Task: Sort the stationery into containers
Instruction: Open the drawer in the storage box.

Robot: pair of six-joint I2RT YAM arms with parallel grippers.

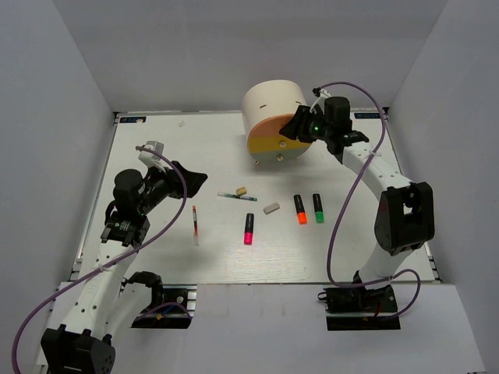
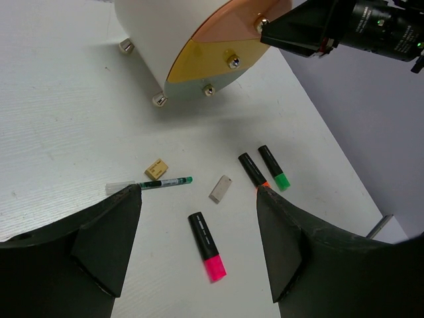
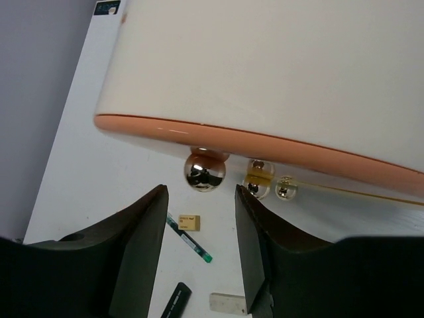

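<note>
White table (image 1: pixel 156 156) and grey walls all round, with the cream organiser (image 1: pixel 273 109) at the far side, near the middle. Its flat front faces the arms, and the knobs stick out that way.

The right gripper (image 3: pixel 200 191) is up at the salmon-orange top drawer (image 2: pixel 228 30). Its fingers are about half open and hold nothing. The shiny knob (image 3: pixel 204 170) sits just above the gap between them. I think they are not touching it, but it is hard to be sure.

To do this well, the gripper should lift a little so the knob is right in the middle, then pinch it and pull straight out. A crooked pull could slide the whole organiser.

The left gripper (image 2: pixel 199 192) hangs over the left side, open wide and empty.

The pink highlighter (image 1: pixel 249 229), orange highlighter (image 1: pixel 300 209) and green highlighter (image 1: pixel 318 208) lie in the middle of the table. They run far to near, bright tips toward the arms. The green pen (image 1: pixel 237 196) lies sideways, and the red pen (image 1: pixel 195 224) runs far to near.
</note>
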